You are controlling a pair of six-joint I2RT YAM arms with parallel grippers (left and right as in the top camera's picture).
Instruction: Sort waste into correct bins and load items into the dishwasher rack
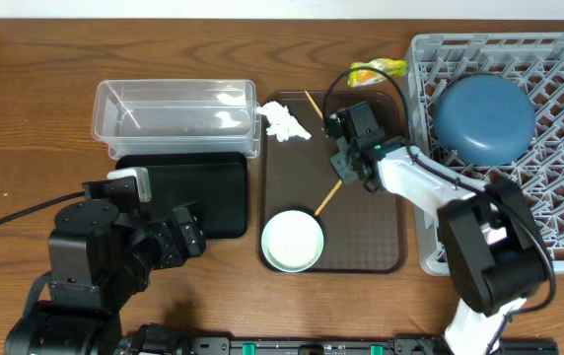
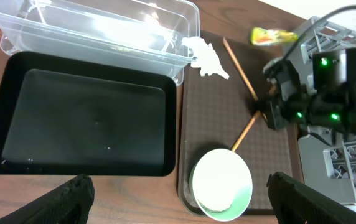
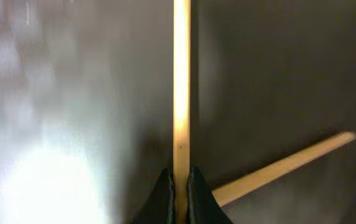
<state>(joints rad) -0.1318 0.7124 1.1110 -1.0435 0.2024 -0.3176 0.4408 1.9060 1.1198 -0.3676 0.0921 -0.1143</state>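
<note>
My right gripper (image 1: 342, 165) is low over the brown serving tray (image 1: 361, 237) and shut on a wooden chopstick (image 3: 181, 93). The second chopstick (image 3: 290, 165) lies slanted on the tray beside the jaws. A crumpled white tissue (image 1: 284, 123) lies at the tray's far left corner. A yellow-green snack wrapper (image 1: 371, 72) lies on the table beyond the tray. A pale mint bowl (image 1: 292, 240) stands at the tray's near left corner. A blue bowl (image 1: 484, 118) sits upside down in the grey dishwasher rack (image 1: 558, 79). My left gripper (image 2: 187, 202) is open and empty, back from the bowl (image 2: 221, 183).
A clear plastic tub (image 1: 174, 113) stands at the far left, with a shallow black tray (image 1: 178, 192) right in front of it; both hold nothing large. The pink cup and a second mint bowl are out of view. The rack borders the serving tray's right edge.
</note>
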